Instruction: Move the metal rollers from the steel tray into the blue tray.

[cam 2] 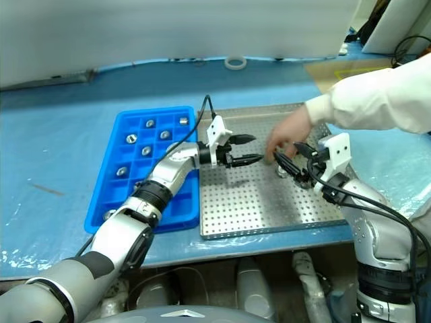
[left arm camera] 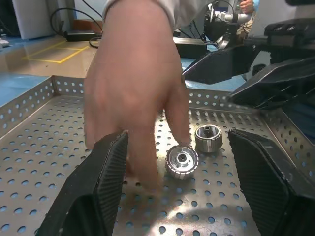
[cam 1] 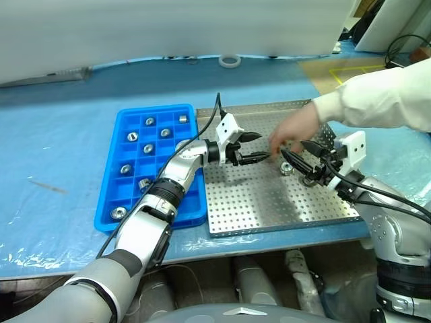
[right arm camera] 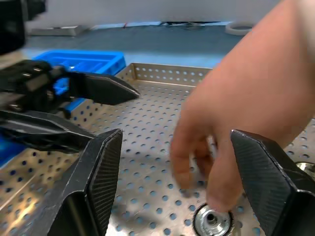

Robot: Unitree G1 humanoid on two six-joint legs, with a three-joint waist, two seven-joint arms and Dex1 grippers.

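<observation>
On the blue-covered desk (cam 1: 60, 134) the steel tray (cam 1: 269, 208) lies with the blue tray (cam 1: 111, 182) along its left edge. A person's hand (cam 1: 294, 131) in a white sleeve (cam 1: 384, 97) reaches down into the steel tray between both grippers. The left gripper (cam 1: 258, 147) hovers level over the tray's left half, fingers spread and empty; the right gripper (cam 1: 294, 153) faces it from the right edge, likewise wide open, holding nothing. The head views show several metal rollers (cam 1: 132, 136) already sitting in the blue tray's compartments and one below the hand. The left wrist view reveals two rollers (left arm camera: 181, 161) side by side on the perforated floor at the person's fingertips. A white tape ring (cam 1: 229, 60) lies near the desk's far edge.
</observation>
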